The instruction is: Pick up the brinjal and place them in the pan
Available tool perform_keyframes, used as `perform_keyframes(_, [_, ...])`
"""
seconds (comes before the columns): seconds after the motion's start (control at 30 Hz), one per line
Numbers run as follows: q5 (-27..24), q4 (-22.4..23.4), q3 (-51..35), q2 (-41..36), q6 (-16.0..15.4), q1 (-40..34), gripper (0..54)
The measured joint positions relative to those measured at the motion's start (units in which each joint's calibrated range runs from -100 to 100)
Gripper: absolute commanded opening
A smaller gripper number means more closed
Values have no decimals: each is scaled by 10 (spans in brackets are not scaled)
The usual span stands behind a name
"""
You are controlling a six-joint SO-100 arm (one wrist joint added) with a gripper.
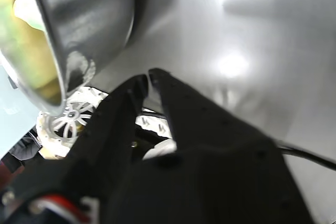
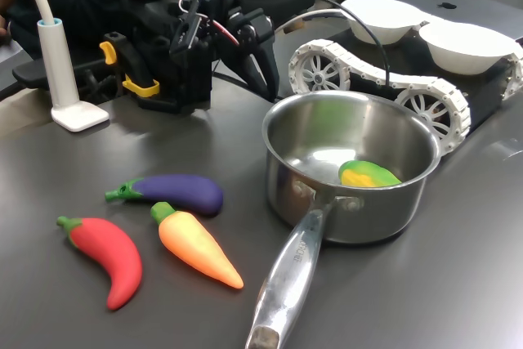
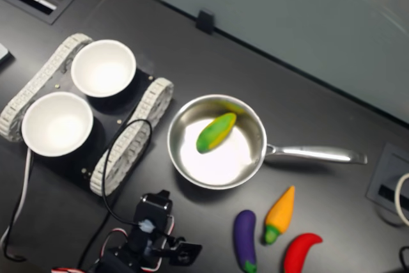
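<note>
Now, my gripper (image 1: 149, 77) empty with fingers pressed together beside the pan (image 2: 351, 171), brinjal (image 2: 172, 192) lying on the tabletop (image 2: 65, 177) near carrot (image 2: 196, 244) and chilli (image 2: 106, 257), well apart from gripper, I see

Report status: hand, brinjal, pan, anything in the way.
Hand shut, empty, beside pan. Brinjal on table, untouched. Pan already holds a green-yellow toy; carrot beside brinjal.
</note>
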Motion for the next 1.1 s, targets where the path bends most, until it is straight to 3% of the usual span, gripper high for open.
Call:
perform_keyframes(0.4, [18, 0, -75, 81, -42, 110, 2])
perform_keyframes(0.9, [32, 27, -206, 173, -42, 189, 2])
perform_keyframes(1.1, [42, 53, -262, 205, -57, 217, 2])
